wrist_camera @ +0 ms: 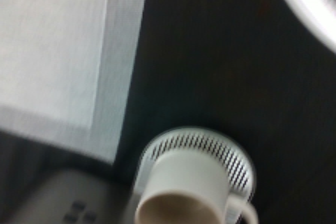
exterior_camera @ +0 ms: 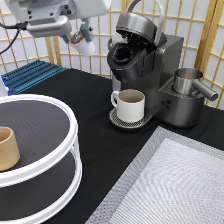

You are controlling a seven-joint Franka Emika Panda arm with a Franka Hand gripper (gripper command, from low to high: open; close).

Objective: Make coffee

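Observation:
My gripper point(exterior_camera: 82, 37) hangs high at the exterior view's top left, shut on the small white coffee pod point(exterior_camera: 85, 48), which sticks out below the fingers. It is to the left of the black coffee machine point(exterior_camera: 165, 75) and level with its raised lid point(exterior_camera: 135, 22); the brew chamber point(exterior_camera: 121, 54) stands open. A white handled mug point(exterior_camera: 131, 104) stands on the machine's round drip tray point(exterior_camera: 120, 122). The wrist view looks down on the mug point(wrist_camera: 193, 192) and the slotted drip tray point(wrist_camera: 229, 152).
A white two-tier round stand point(exterior_camera: 55, 165) fills the exterior view's left, with a tan handleless cup point(exterior_camera: 7, 147) on its upper shelf. A steel jug point(exterior_camera: 187, 80) sits at the machine's right. A grey mat point(exterior_camera: 175, 185) lies at bottom right. A blue rack point(exterior_camera: 32, 74) is behind.

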